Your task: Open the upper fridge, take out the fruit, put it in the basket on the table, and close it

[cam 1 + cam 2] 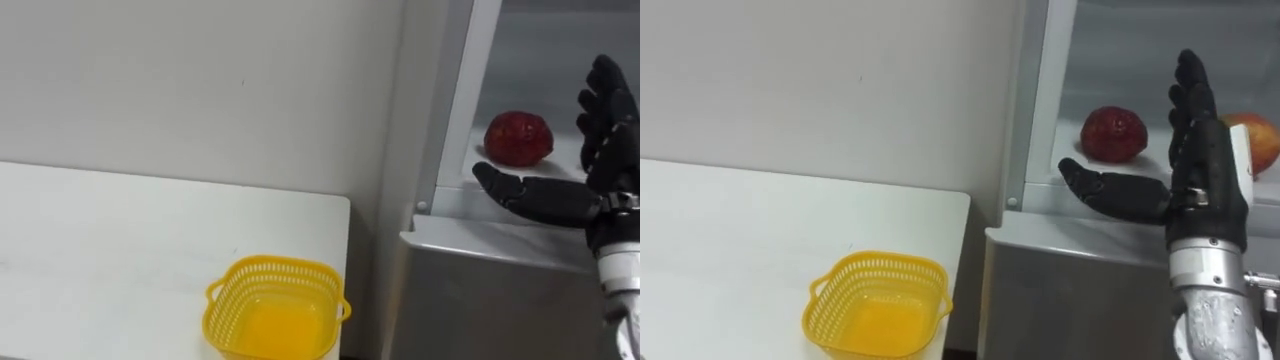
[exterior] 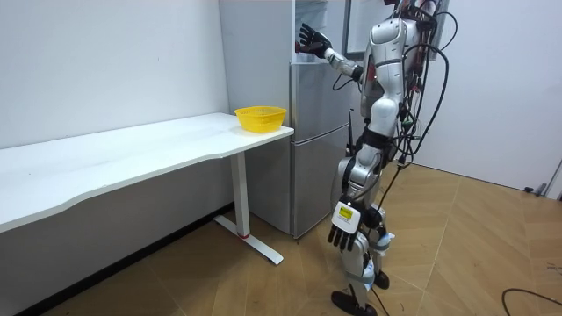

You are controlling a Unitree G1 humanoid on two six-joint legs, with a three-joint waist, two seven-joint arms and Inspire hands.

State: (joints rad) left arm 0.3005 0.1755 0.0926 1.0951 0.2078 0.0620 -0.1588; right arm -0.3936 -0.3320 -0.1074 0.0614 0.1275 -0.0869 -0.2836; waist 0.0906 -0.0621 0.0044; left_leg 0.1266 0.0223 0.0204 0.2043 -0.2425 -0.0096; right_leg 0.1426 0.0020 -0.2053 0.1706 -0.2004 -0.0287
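White table [image 2: 132, 158] against pale wall [image 2: 105, 61], wood floor [image 2: 457, 254]

Test room furnished as a mock kitchen — bare white walls [image 2: 105, 61], wood-plank floor [image 2: 474, 237], one long white desk [image 2: 132, 154] (single pedestal leg in view) beside a silver three-door fridge [image 2: 316, 149] against the wall.

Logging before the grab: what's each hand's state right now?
Right hand: open, empty, raised before the round dark red fruit in the grey fridge.
Left hand: open, empty, hanging by its side.
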